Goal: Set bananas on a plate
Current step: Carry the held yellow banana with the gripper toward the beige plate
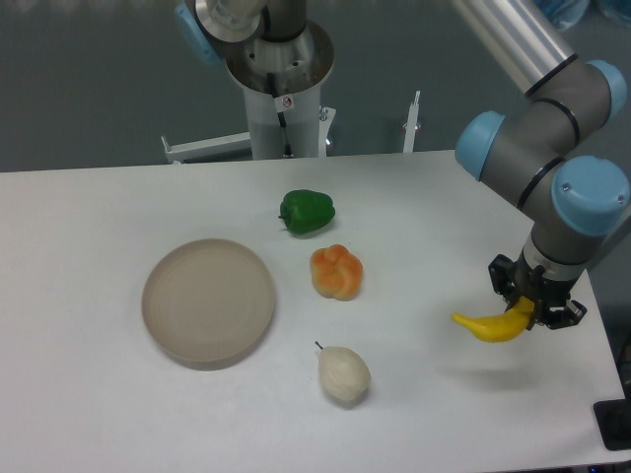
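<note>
The tool (535, 307) grips the banana (492, 326) clear above the bench (99, 217) at right, ready for carrying left to the plate (208, 302).

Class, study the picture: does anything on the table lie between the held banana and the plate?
Yes. The orange pepper and the pale pear lie between the banana and the plate.
</note>
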